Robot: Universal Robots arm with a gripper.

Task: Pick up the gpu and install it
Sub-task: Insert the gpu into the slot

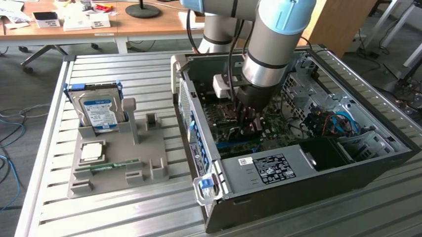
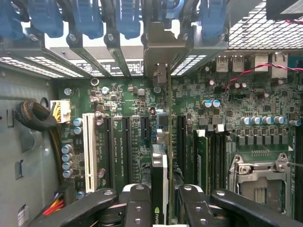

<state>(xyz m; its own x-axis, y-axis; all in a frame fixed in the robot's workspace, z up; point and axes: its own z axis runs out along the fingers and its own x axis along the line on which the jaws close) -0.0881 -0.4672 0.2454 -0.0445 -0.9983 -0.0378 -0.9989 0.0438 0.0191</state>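
Note:
The gpu [image 2: 160, 179] is seen edge-on in the wrist view, a thin card with a black face and a brownish-green board, standing upright over the green motherboard [image 2: 128, 94]. Its silver bracket [image 2: 163, 47] lies against the case's rear slot openings. My gripper [image 2: 162, 201] is shut on the gpu, with a black finger [image 2: 137, 203] on each side of the card. In the exterior view my gripper [image 1: 249, 123] reaches down inside the open computer case [image 1: 369, 163], low over the motherboard. Whether the card sits fully in its slot I cannot tell.
A grey holder [image 1: 148, 163] at the exterior view's left carries a blue-labelled hard drive [image 1: 100, 111], a processor [image 1: 91, 150] and a green memory stick [image 1: 108, 167]. Inside the case are the power supply [image 1: 280, 168], a white slot [image 2: 88, 151], the processor socket [image 2: 260, 184] and blue latches [image 2: 128, 19].

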